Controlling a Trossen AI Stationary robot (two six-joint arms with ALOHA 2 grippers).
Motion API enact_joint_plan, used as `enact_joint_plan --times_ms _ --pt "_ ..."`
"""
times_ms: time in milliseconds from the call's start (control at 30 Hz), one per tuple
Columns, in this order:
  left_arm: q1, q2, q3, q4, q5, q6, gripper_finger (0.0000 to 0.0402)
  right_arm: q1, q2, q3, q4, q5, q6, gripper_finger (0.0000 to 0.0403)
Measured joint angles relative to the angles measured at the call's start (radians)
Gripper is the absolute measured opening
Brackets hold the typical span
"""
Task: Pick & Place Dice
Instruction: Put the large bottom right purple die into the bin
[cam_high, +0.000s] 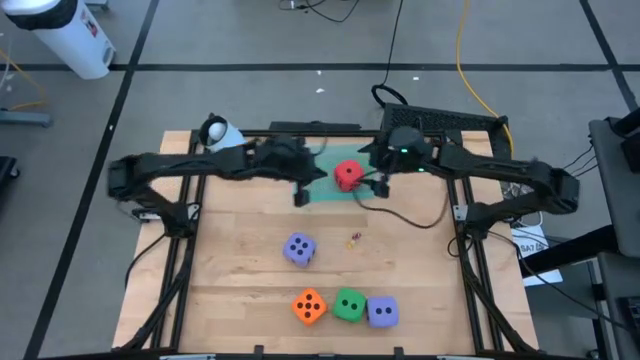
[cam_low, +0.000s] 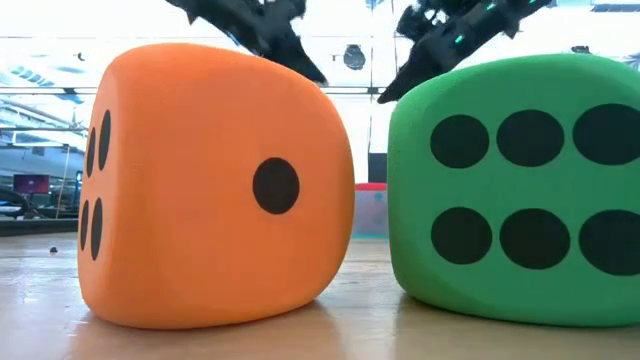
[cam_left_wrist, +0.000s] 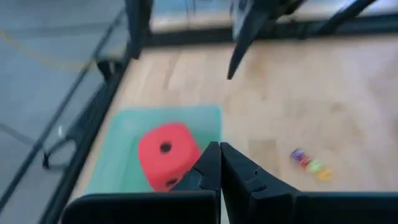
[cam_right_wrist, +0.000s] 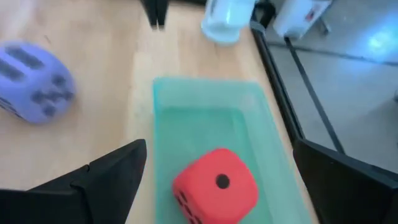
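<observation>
High view, red die (cam_high: 347, 176): sitting in the teal tray (cam_high: 322, 192) near the table's far edge.
Right pincer (cam_right_wrist: 217, 180): hovering wide apart over it.
Left pincer (cam_left_wrist: 219, 163): moving fast beside, fingers together.
Advice: lifting straight up, then heading for the purple-blue die (cam_high: 299, 249) mid-table.

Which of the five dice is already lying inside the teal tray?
The red die. It alone sits in the teal tray at the table's far side; the orange, green and two purple-blue dice lie on bare wood.
</observation>
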Motion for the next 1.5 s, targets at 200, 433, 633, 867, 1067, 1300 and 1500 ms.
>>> enact_joint_plan --times_ms 200,433,633,867,1067,1300,1500 --pt "-0.084 -0.338 -0.241 0.104 -0.055 -0.042 0.0001 0.036 -0.232 -0.182 0.220 -0.043 0.142 0.0391" --pt "-0.115 -0.649 -0.557 0.263 -0.097 -0.096 0.0001 0.066 -0.382 -0.445 0.550 -0.037 0.315 0.0303" --pt "-0.125 -0.759 -0.765 0.383 -0.103 -0.153 0.0000 0.079 -0.380 -0.643 0.745 -0.014 0.436 0.0154" --pt "-0.105 -0.773 -0.819 0.391 -0.103 -0.152 0.0000 0.113 -0.373 -0.831 1.052 0.009 0.426 0.0012" --pt "-0.103 -0.773 -0.819 0.391 -0.062 -0.133 0.0000 0.113 -0.384 -0.836 1.022 0.009 0.412 0.0018" --pt "-0.103 -0.773 -0.819 0.375 -0.051 -0.132 0.0001 0.113 -0.384 -0.836 1.010 0.008 0.378 0.0010" --pt "-0.103 -0.773 -0.819 0.371 -0.051 -0.134 0.0002 0.113 -0.384 -0.836 1.007 0.006 0.372 0.0007"
